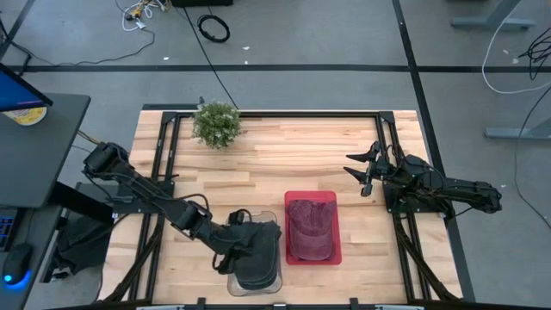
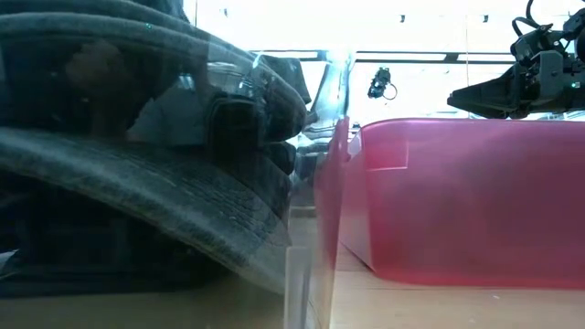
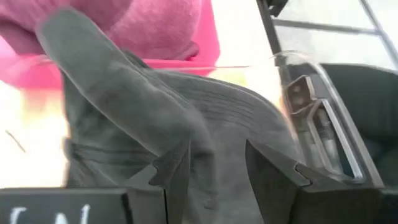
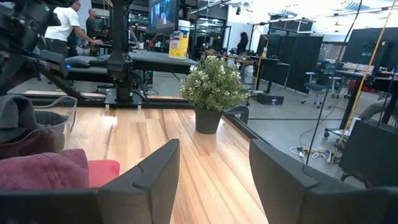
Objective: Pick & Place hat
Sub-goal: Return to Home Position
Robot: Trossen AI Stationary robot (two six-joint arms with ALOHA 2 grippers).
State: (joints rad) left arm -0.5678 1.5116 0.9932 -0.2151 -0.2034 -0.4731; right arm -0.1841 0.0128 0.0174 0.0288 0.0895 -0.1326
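Note:
A dark grey hat (image 1: pixel 258 255) sits in a clear plastic container (image 1: pixel 255 287) near the table's near edge. In the low view the hat (image 2: pixel 137 183) fills that container (image 2: pixel 302 265). My left gripper (image 1: pixel 242 232) is down on the hat from its left side, with its fingers partly open over the cloth (image 3: pixel 214 180). A maroon hat (image 1: pixel 310 229) lies in a red bin (image 1: pixel 337 251) just right of the clear one. My right gripper (image 1: pixel 359 173) hovers open over the right side of the table, touching nothing. My left gripper holds its two fingers apart over the grey hat's crown cloth (image 3: pixel 211 149), coming at it on a slant from the table's left. The hat rests inside the clear container, with its brim (image 3: pixel 93 68) standing up beyond the fingers.
A small potted plant (image 1: pixel 216 124) stands near the far edge, left of centre, and also shows in the right wrist view (image 4: pixel 213 87). The wall of the red bin (image 2: pixel 457 201) stands close beside the clear container. Bare wood lies between the bins and the plant.

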